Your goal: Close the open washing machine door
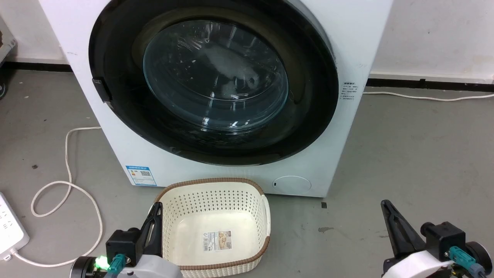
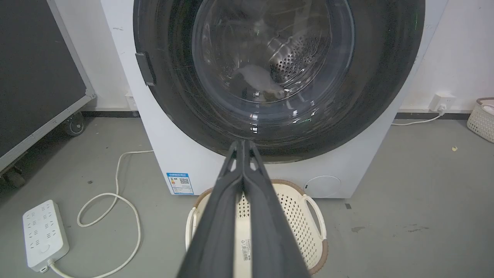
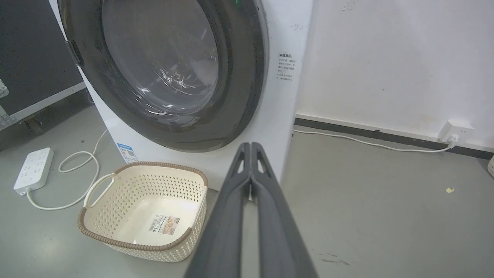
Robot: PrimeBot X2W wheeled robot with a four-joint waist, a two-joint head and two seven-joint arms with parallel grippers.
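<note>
Left tool (image 2: 243, 143): fingers pressed together, empty, touching nothing, low before the washer (image 1: 332, 170).
Right tool (image 3: 251, 146): clenched, empty, before the washer's right corner.
Door (image 1: 216, 81): flat against the washer's front, looks shut.
Basket (image 1: 216, 184): just before the washer.

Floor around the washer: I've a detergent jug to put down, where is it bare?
Bare: the wide grey floor right of the washing machine, in front of the white wall cable. Crowded: the basket stands before the machine, and the looped cord and power strip take the left.
</note>
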